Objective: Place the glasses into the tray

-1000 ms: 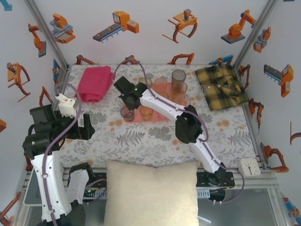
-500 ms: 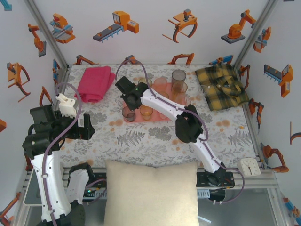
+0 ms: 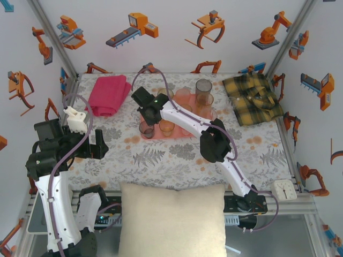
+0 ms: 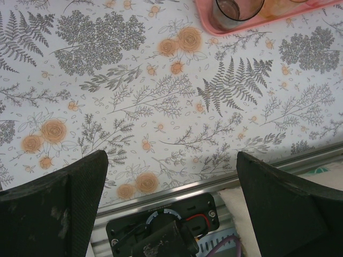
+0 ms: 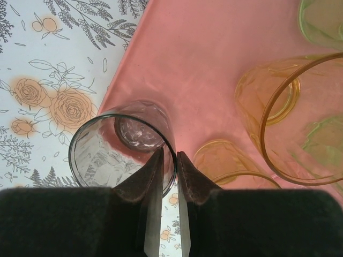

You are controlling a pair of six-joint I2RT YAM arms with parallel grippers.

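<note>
Right gripper [image 5: 170, 158] first: its two pads sit almost together, one inside and one outside the wall of the smoky grey glass [image 5: 104, 152], with a thin slit of light between them. Whether they pinch that rim or merely straddle it, I cannot tell. A hold on the rim makes sense: coming from above lets the glass go down upright among its neighbours without knocking them. And the glass is down, its base on the tray [image 5: 209, 64], right at the near left corner, with the tablecloth [image 5: 48, 80] just beside. To its right stands a small amber glass [image 5: 228, 160], then a taller amber glass [image 5: 252, 107], and a green glass [image 5: 324, 19] at the far right, all upright on the pink. Out on the left, the left gripper [image 4: 171, 160] hangs over bare cloth, jaws wide, holding nothing, well apart from the tray. It is parked clear, I'd judge, to give the right arm room. Next call: lift straight up once the pads are free, or the rim may drag the glass over.
</note>
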